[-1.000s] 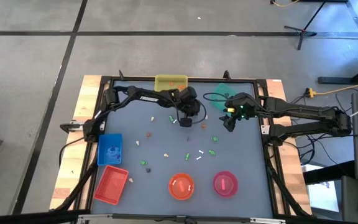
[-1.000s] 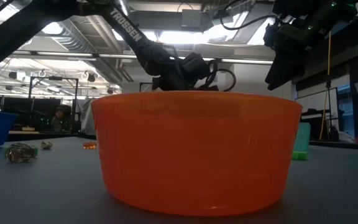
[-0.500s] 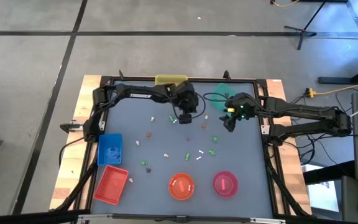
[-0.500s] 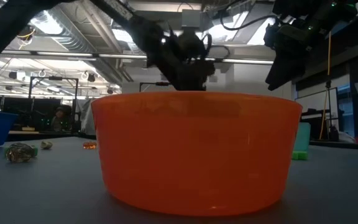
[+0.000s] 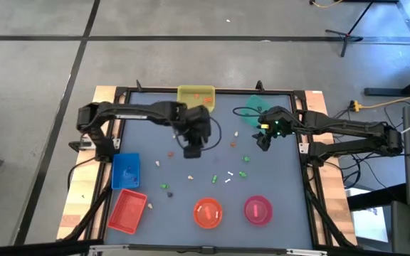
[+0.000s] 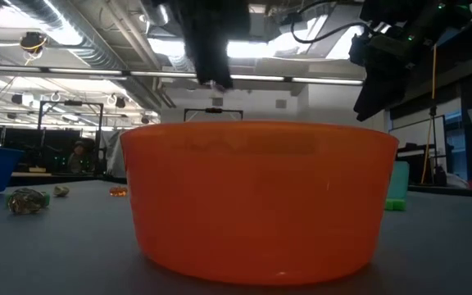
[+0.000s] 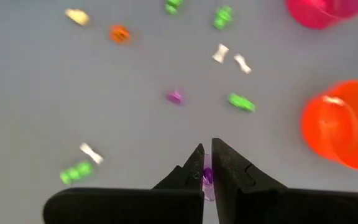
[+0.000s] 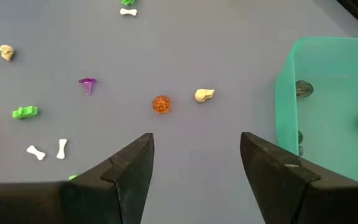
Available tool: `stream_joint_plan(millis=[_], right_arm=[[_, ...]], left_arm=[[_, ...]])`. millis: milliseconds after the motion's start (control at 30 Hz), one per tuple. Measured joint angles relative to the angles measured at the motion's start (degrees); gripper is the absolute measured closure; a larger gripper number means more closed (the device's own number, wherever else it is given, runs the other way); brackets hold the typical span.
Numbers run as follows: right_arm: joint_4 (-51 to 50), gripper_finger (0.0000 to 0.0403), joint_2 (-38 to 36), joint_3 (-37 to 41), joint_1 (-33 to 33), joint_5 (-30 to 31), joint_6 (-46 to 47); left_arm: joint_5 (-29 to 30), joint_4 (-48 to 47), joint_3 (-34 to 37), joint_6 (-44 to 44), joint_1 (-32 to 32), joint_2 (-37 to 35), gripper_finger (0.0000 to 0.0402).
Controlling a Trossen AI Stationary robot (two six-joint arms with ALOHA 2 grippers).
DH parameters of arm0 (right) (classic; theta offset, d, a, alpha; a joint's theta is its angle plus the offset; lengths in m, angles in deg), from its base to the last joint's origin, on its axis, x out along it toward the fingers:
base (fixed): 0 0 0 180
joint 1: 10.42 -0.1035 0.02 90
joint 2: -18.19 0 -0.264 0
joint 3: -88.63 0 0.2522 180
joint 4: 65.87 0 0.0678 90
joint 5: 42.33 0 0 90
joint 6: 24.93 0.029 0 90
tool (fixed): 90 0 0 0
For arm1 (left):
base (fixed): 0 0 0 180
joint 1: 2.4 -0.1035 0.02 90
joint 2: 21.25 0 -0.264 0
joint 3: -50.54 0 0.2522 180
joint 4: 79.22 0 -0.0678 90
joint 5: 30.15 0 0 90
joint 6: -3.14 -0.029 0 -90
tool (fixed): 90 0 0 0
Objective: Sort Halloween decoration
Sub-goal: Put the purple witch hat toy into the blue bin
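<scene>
Halloween trinkets [image 5: 230, 176] lay scattered across the grey worktop's [image 5: 283, 185] middle, left claw [image 7: 206, 167] above the centre, clamped on a small purple trinket [image 7: 207, 177], right claw [image 8: 194, 163] spread wide and empty, hovering near the far right corner beside the green tray [image 8: 328, 99].
</scene>
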Motion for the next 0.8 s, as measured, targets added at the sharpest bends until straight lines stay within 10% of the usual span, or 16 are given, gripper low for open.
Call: stream_joint_plan(millis=[367, 800], right_arm=[[0.06, 0.0164, 0.00, 0.00, 0.00, 0.01, -0.02], [0.11, 0.0164, 0.00, 0.00, 0.00, 0.01, -0.02]], left_arm=[[13.75, -26.37, 1.29, 19.48, 13.48, -7.46, 0.0401], [14.32, -20.87, 31.95, 49.66, 23.29, -31.21, 0.0401]])
